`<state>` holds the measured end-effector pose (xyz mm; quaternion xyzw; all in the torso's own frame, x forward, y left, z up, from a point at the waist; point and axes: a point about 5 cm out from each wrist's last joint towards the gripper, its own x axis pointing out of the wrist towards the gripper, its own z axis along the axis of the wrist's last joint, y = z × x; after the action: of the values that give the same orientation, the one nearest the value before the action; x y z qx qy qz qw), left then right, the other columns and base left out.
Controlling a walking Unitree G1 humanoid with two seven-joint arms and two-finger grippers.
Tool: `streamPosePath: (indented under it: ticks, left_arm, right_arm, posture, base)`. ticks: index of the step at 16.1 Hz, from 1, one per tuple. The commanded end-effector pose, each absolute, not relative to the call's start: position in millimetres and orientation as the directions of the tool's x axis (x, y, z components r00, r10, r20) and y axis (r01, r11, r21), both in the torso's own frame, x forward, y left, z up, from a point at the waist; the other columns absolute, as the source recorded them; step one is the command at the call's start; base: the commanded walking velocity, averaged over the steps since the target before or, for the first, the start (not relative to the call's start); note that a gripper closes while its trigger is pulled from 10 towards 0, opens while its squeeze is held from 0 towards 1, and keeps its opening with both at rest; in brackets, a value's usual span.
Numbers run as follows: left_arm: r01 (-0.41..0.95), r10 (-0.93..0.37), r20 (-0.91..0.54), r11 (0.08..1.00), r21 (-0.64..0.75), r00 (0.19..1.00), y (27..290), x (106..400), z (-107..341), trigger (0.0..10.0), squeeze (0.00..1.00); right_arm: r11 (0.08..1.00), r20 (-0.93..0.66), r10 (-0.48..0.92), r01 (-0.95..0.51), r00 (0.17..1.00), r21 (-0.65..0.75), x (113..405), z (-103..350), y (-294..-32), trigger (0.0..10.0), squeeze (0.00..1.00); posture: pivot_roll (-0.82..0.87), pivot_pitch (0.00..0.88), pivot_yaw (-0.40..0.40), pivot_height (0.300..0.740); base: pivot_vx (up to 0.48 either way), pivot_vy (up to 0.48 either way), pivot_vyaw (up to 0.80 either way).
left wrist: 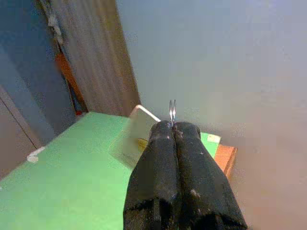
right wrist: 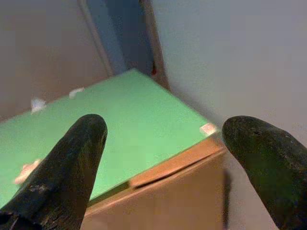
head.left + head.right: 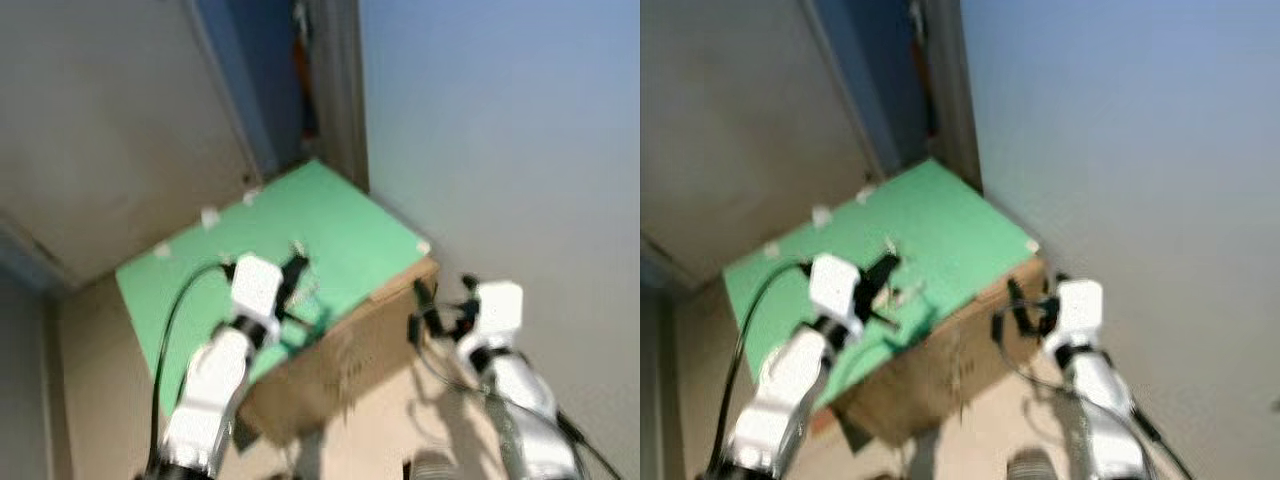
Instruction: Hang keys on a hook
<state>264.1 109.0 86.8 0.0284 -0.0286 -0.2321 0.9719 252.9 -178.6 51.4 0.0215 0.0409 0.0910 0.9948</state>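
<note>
- While your left arm reaches forward over the green sheet (image 3: 330, 215), the left gripper (image 1: 173, 128) has its fingers pressed together, pinching a thin metal key ring (image 1: 171, 111) that sticks up just past the tips.
- A pale flat tag (image 1: 135, 136) hangs off the keys beside the fingers, above the sheet; head views too blurred to show more.
- Your right arm sits lower at the right side of the cardboard box (image 3: 345, 365), the right gripper (image 2: 163, 139) spread wide with nothing between its fingers, facing the box's near corner.
- Green sheet covers the box top, small white tape pieces (image 3: 209, 216) along its far edge.
- Box stands against the pale wall (image 3: 500, 130), a wooden door frame (image 3: 340, 90) behind it.
</note>
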Motion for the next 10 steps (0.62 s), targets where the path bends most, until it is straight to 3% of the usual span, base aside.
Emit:
streamPosePath:
  ticks: [1,8,10]
  left_arm:
    - [0.433,-0.437,0.022,0.896,0.101,0.899,119.7,263.8,84.8,0.0,0.00]
    - [0.420,-0.423,0.026,0.904,0.083,0.906,124.3,268.0,86.5,0.0,0.00]
    - [0.383,-0.383,0.031,0.924,0.024,0.923,126.3,276.1,89.0,0.0,0.00]
  right_arm:
    - [0.976,-0.077,0.215,-0.211,0.974,0.062,252.2,50.2,-166.4,10.0,0.00]
    - [0.976,-0.096,0.211,-0.204,0.973,0.075,253.1,46.8,-168.5,10.0,0.00]
    - [0.976,-0.100,0.207,-0.198,0.973,0.094,255.6,46.3,-168.5,10.0,0.00]
  posture:
    - [-0.28,0.000,0.172,0.713]
    - [-0.28,0.000,0.171,0.713]
    - [-0.27,0.000,0.173,0.713]
  base:
    - [0.000,0.000,0.00]
    - [0.000,0.000,0.00]
    - [0.000,0.000,0.00]
